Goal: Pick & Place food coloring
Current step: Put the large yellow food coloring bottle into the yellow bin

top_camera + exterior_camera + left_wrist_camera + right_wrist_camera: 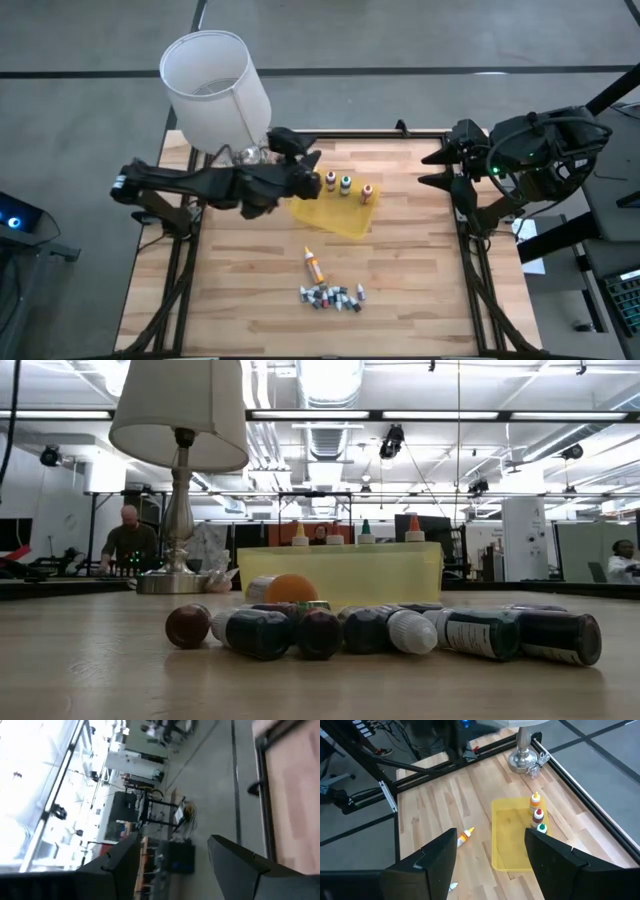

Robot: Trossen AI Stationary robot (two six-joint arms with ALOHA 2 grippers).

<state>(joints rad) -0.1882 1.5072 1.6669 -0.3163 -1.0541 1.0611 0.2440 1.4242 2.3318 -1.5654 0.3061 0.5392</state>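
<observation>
Table (250,290): pale wood planks, matt. Tray (335,215): translucent yellow plastic. Lamp base (522,760): shiny metal. Vials (400,630): glossy plastic.

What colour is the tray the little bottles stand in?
Yellow: the flat plastic tray shows best in the right wrist view.

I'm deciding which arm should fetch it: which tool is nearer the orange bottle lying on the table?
Left. The left tool hovers over the tray's far edge; the right tool waits at the right edge, farther from the orange bottle.
</observation>
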